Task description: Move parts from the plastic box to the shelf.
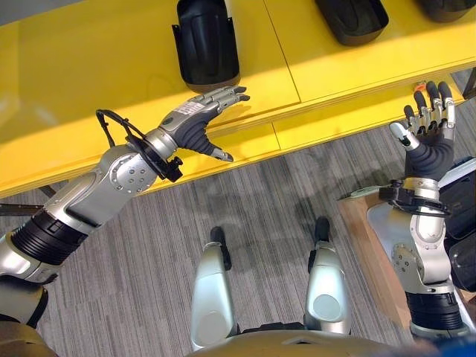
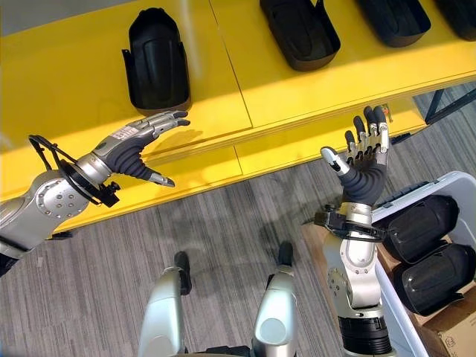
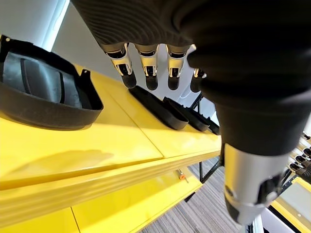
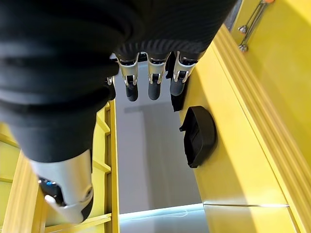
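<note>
Several black moulded parts lie on the yellow shelf; the nearest part sits just beyond my left hand, which hovers open and empty over the shelf's front edge. Another part lies further right on the shelf. My right hand is raised, open and empty, in front of the shelf's lower tier. At the lower right a white plastic box holds two more black parts. The left wrist view shows the nearest part close by and more parts further along.
The shelf's lower yellow tier juts toward me under the top board. The plastic box rests on a brown cardboard carton on my right. Grey striped carpet lies between me and the shelf.
</note>
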Robot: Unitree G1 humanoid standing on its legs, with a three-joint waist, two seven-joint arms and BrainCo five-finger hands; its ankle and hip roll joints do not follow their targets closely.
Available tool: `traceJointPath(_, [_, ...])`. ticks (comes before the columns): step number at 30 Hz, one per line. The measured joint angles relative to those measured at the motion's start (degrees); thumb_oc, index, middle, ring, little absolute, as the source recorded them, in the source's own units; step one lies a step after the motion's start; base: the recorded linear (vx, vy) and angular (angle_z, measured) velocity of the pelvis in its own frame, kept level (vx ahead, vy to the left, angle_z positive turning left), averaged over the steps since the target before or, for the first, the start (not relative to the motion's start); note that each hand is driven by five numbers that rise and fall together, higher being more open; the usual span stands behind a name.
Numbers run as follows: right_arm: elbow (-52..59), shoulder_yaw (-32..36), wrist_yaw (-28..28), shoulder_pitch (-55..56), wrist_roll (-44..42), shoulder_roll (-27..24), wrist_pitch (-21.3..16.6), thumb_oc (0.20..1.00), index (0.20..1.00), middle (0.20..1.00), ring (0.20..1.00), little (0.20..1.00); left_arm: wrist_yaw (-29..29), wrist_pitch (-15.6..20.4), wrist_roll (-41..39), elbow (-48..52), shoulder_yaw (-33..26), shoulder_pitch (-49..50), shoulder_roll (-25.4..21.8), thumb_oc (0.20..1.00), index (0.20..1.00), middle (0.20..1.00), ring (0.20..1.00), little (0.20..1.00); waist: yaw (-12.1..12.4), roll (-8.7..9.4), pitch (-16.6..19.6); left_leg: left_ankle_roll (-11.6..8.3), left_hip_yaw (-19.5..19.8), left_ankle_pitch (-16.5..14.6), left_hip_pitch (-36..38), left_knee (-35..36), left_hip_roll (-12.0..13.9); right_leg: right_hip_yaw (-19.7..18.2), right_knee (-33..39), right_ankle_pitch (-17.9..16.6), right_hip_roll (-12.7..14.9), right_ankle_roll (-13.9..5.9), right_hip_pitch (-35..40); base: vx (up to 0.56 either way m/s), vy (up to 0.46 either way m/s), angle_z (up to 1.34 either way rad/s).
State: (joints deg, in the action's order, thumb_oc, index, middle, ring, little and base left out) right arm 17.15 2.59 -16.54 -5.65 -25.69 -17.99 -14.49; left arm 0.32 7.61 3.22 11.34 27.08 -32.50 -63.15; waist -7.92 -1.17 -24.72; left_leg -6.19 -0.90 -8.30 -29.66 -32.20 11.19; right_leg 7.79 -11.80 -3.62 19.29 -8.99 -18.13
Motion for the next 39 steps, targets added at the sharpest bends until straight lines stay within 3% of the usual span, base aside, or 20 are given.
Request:
traceJointPath(6, [-0.02,0.0,0.02,0.12,0.01,0.0,0.0,1.0,1.0,1.0,1.0,1.0,-0.04,-0.69,0.31,-1.59,-1.05,1.8,-0.3,1.0,1.0,1.0,1.0,1.0,-0.37,0.02,-0.04,0.01,-0.13,0.02,-0.92,-0.14,0.0,-0.58,-0.25,-0.15,-0.08,-0.18,-1.2,0.0,0.0,-0.01])
traceJointPath(13, [-0.02,0.15,0.11,0.95,0.01,-0.04,-0.01,1.0,1.0,1.0,1.0,1.0,0.18,-1.12,1.0,-2.83,-6.93,5.1,-0.28,1.0,1.0,1.0,1.0,1.0,-0.28,0.01,-2.29,0.0,-0.2,0.03,-0.67,-0.16,0.04,-0.76,-0.74,-0.12,-0.09,-0.18,-1.27,0.0,0.0,0.0])
traceJointPath(34, [-0.02,0.04,0.6,0.94,-0.66,-0.06,0.0,1.0,1.0,1.0,1.0,1.0,0.41,-3.45,5.53,-11.48,-6.86,4.13,2.65,1.0,1.0,1.0,1.0,1.0,-0.69,-0.18,-4.42,-0.1,-1.43,-0.03,-0.76,0.04,0.7,-1.6,-1.14,0.07,-0.3,-0.1,-2.68,0.0,0.002,-0.02])
traceJointPath(39, [-0.01,-0.07,0.59,0.93,-0.68,-0.12,0.0,1.0,1.0,1.0,1.0,1.0,1.38,-4.49,8.36,-16.24,-6.7,3.39,6.43,1.0,1.0,1.0,1.0,1.0,-0.83,-0.13,-4.8,-0.09,-1.64,-0.03,-1.34,-0.27,0.75,-2.1,-1.31,0.06,-0.36,-0.1,-3.52,0.0,0.005,-0.03])
